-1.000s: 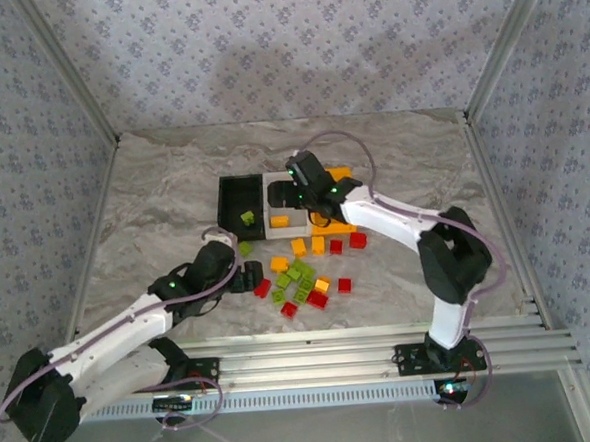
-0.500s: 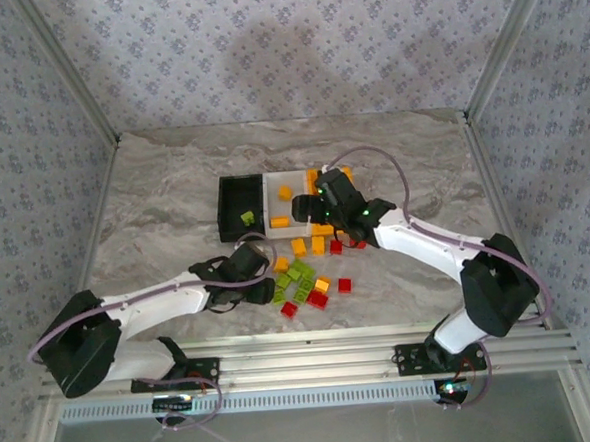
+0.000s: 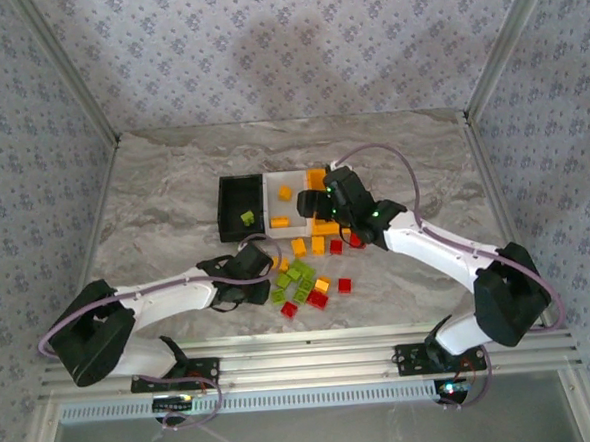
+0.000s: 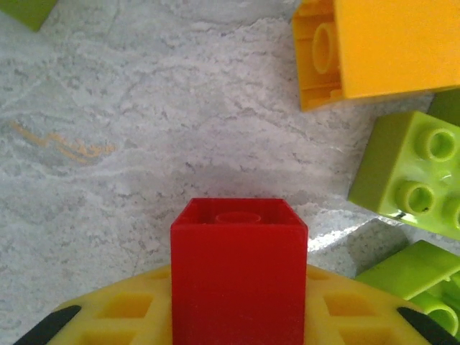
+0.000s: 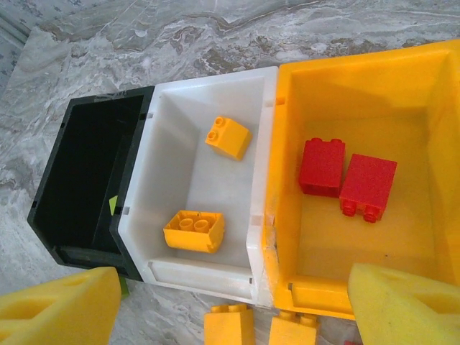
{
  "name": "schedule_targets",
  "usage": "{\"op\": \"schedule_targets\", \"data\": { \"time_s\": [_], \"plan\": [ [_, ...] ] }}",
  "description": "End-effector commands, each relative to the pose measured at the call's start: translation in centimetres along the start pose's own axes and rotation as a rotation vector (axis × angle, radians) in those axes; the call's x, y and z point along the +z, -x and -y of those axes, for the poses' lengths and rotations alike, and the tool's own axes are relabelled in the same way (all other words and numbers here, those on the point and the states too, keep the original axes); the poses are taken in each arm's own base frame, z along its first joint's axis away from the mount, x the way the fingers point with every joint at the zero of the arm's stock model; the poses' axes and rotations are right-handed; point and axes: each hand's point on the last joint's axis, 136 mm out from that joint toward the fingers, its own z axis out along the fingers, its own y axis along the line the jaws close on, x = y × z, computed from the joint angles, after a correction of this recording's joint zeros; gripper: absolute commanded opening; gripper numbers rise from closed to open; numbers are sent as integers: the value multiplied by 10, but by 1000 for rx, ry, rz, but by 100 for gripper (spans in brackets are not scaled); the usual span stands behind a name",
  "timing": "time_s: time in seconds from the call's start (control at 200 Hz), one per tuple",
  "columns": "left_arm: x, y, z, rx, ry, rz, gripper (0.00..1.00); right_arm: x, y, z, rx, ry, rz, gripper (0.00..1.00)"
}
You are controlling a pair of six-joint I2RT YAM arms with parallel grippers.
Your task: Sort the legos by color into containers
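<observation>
My left gripper (image 3: pixel 258 282) is at the left edge of the lego pile, shut on a red lego (image 4: pixel 238 273) that stands between its yellow pads just above the marble. My right gripper (image 5: pixel 233 310) hangs open and empty over the near wall where the white bin (image 5: pixel 188 169) meets the orange bin (image 5: pixel 402 122). Two orange-yellow legos (image 5: pixel 194 230) lie in the white bin. The orange bin holds two red legos (image 5: pixel 322 167). One green lego (image 3: pixel 247 218) lies in the black bin (image 3: pixel 225 200). Loose green legos (image 3: pixel 296 275), red legos (image 3: pixel 318 300) and orange-yellow legos (image 3: pixel 299 247) are scattered before the bins.
The three bins stand side by side at mid-table, black, white, orange from left to right. Two orange-yellow legos (image 5: pixel 230 327) lie right below the white and orange bins' front walls. An orange-yellow lego (image 4: pixel 388 50) and green legos (image 4: pixel 417 176) lie close to my left gripper's right side.
My left gripper has slid right to the pile's edge and now has the red lego between its pads. The right gripper has shifted right from over the white bin toward the orange bin.
</observation>
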Motion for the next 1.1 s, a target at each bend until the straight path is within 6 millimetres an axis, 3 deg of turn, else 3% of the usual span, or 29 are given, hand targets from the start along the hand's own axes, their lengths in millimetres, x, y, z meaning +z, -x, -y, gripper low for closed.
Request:
{"op": "schedule_targets", "data": {
  "time_s": [0.0,0.165,0.275,0.42,0.535,0.69,0.924,1.094],
  "plan": [
    [-16,17,6,10,-8,54,31,-12,6,10,17,-23,41,84],
    [-51,52,17,27,-38,164,30,-25,-8,33,56,-73,47,84],
    [-75,97,41,53,-80,258,30,-37,-24,57,83,-122,42,84],
    [-81,161,87,93,-155,327,28,-49,-51,91,116,-198,12,84],
    [-69,208,119,127,-172,346,27,-60,-69,112,145,-239,-1,84],
    [-41,255,141,128,-186,333,26,-75,-81,130,176,-264,4,84],
    [7,288,152,127,-150,268,25,-91,-81,139,198,-269,29,85],
    [17,307,154,97,-150,264,31,-97,-79,140,201,-273,38,85]
  ]
}}
